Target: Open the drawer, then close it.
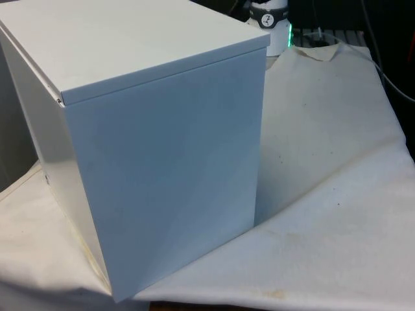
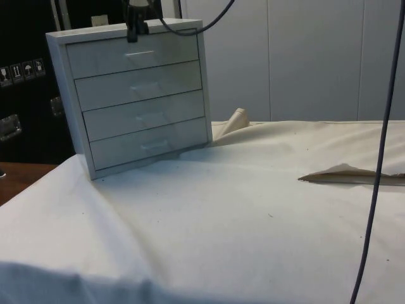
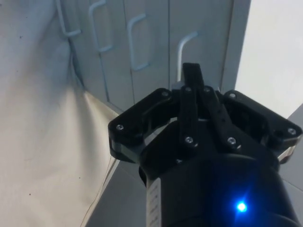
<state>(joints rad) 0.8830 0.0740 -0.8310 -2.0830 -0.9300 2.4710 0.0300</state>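
White panels make up the chest of drawers (image 2: 136, 95), which is set on the cloth-covered worktop (image 2: 240, 215) toward its far end in the side view. Four drawers are seen stacked in its front, each fitted with a pale bar handle, and all four fronts lie flush with the frame. In the front view the chest (image 1: 149, 142) is turned with its plain back and side to the camera, at the front view's left. The pincer (image 2: 132, 30) is seen in the side view at the upper edge of the chest, just above the top drawer (image 2: 133, 55) and near the left end of that drawer's handle (image 2: 138, 54). In the wrist view the pincer (image 3: 193, 78) is shown with its two black fingers (image 3: 189, 104) pressed together, nothing held between them, close before the top drawer's handle (image 3: 187, 47). Whether the handle is touched cannot be told. A crumpled fold of cloth (image 2: 345, 172) is seen lying right beside the chest.
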